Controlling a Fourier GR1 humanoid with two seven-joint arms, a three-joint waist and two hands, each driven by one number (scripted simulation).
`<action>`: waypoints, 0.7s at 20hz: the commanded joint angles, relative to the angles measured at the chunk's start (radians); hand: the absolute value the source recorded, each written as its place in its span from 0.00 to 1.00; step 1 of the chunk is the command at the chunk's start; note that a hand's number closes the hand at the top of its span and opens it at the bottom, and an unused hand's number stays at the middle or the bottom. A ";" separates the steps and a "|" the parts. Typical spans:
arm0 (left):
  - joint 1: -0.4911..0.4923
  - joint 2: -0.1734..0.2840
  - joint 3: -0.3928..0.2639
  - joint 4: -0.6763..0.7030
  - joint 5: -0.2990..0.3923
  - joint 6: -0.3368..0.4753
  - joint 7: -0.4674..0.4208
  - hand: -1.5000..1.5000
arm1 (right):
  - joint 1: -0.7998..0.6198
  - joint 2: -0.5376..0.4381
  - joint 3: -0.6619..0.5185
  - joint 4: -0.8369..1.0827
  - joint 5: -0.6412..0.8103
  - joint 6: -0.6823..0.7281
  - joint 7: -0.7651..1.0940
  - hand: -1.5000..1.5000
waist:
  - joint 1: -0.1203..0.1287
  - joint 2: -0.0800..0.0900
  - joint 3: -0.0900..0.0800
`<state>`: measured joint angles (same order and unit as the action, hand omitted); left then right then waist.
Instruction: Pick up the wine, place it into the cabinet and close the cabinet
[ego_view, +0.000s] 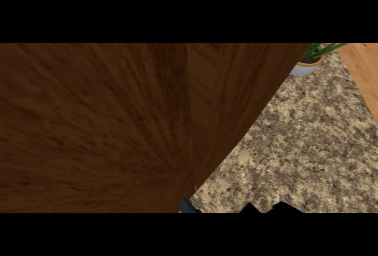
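- Left and middle: a big dark brown wooden cabinet (111, 125) fills most of the view. You can see the grain and a vertical seam where two faces meet, a bit left of the picture's centre, and that's about it.
- The cabinet's right edge runs diagonally from the upper right down to the bottom middle, and it blocks whatever sits behind it.
- Bottom middle: a small grey-blue bit (187, 206) pokes out right at the cabinet's lower corner. Can't say what it is.
- Just right of that, a couple of little black points (284, 208) stick up from the bottom edge. Possibly the tips of the right hand, but too little shows to be sure, so I can't tell whether its fingers are open or closed.
- Left hand: doesn't show anywhere.
- Wine: can't see it at all, so can't say where it is.
- Right side: speckled granite counter (310, 150).
- Top right: a potted plant (310, 62), green leaves in a pale pot, standing on the counter by the cabinet's edge.
- Far right top: a strip of light wood (363, 70).
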<state>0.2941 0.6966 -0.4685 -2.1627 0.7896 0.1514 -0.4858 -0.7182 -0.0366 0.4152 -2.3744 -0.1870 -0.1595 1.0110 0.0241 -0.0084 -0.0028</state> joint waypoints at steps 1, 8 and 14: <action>0.125 0.113 0.161 -0.016 0.095 -0.148 -0.056 1.00 | -0.056 0.035 0.113 0.092 0.025 -0.016 0.006 1.00 | 0.022 0.000 -0.001; 0.162 0.190 0.369 0.070 0.252 -0.355 -0.028 1.00 | -0.278 0.036 0.237 0.391 0.104 -0.210 -0.152 1.00 | 0.025 0.004 -0.001; 0.170 0.198 0.404 0.075 0.293 -0.427 0.007 1.00 | -0.486 0.036 0.189 0.708 0.085 -0.306 -0.278 1.00 | 0.031 0.010 0.000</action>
<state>0.4455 0.8814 -0.0960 -2.0812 1.0516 -0.2234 -0.4963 -1.0915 -0.0023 0.6225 -1.8473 -0.0834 -0.4123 0.8117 0.0493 -0.0023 -0.0029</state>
